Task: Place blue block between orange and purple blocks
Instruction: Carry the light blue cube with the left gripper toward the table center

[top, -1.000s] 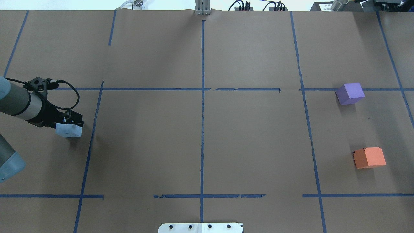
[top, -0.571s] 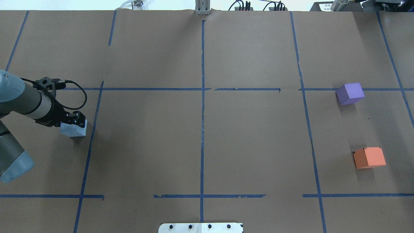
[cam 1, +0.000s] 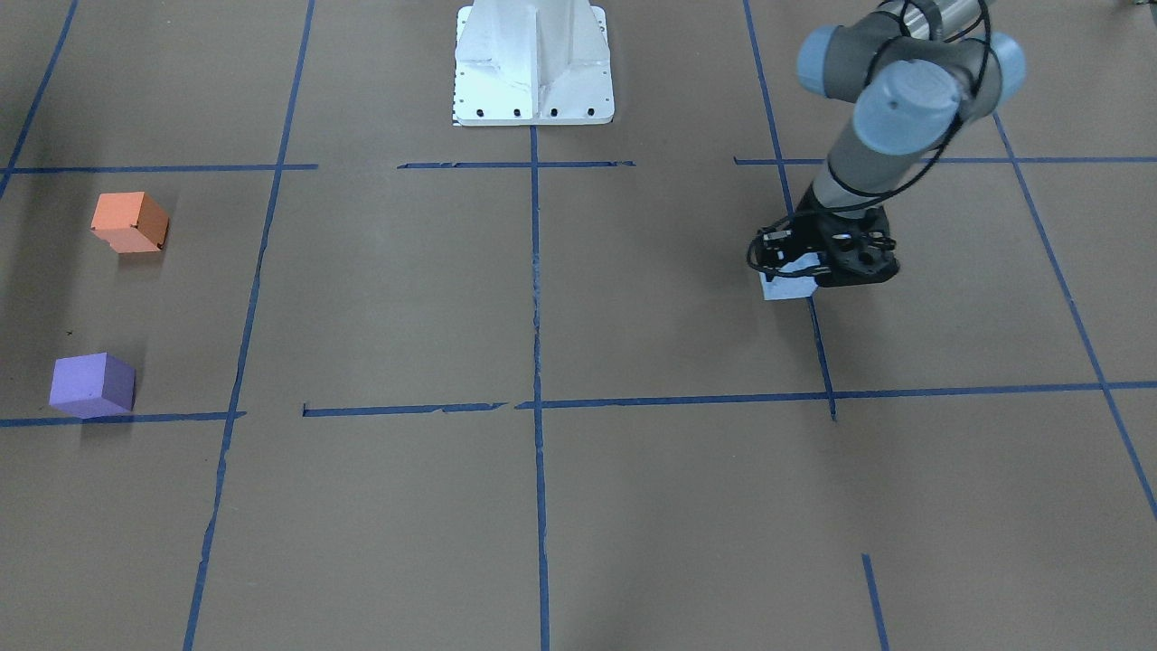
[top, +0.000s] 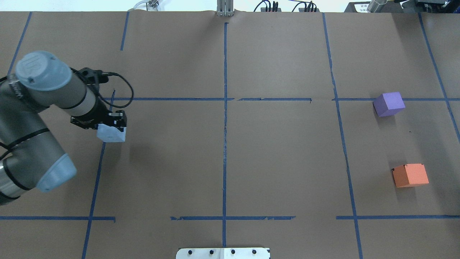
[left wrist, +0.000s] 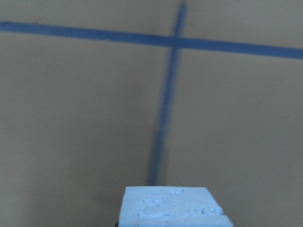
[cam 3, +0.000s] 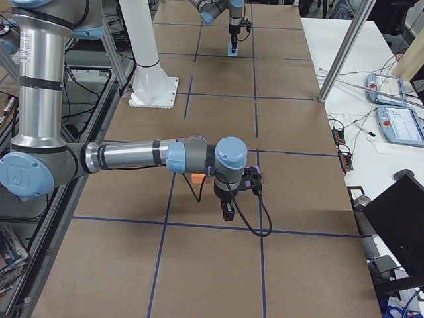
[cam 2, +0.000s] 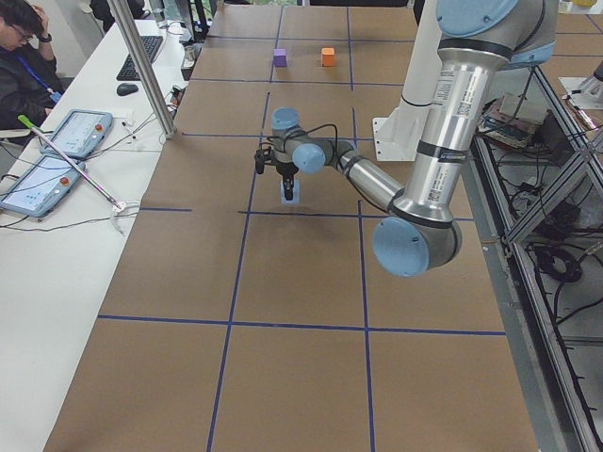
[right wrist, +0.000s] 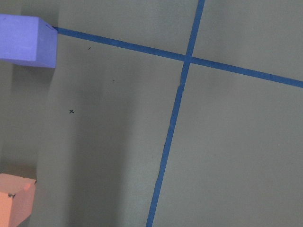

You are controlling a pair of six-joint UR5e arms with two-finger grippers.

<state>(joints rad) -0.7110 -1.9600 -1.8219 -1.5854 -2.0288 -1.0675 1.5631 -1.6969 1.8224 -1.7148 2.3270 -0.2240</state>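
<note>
My left gripper (top: 109, 124) is shut on the pale blue block (top: 111, 133) and holds it above the table's left part, over a blue tape line. The block also shows in the front view (cam 1: 786, 287), the exterior left view (cam 2: 290, 191) and the left wrist view (left wrist: 173, 208). The purple block (top: 389, 103) and the orange block (top: 410, 175) sit apart at the far right, with bare paper between them. My right gripper (cam 3: 227, 212) hovers near them; it shows only in the exterior right view, so I cannot tell whether it is open or closed. The right wrist view shows the purple block (right wrist: 26, 40) and the orange block (right wrist: 14, 198).
Brown paper with a grid of blue tape lines (top: 225, 126) covers the table. The white robot base plate (cam 1: 533, 63) stands at the robot's edge. A side table with tablets (cam 2: 57, 151) and a metal pole (cam 2: 141, 66) stand beyond the far edge.
My left arm has swung to the right and slightly away from the robot, carrying the blue block across the tape line. The purple and orange blocks have not moved.
</note>
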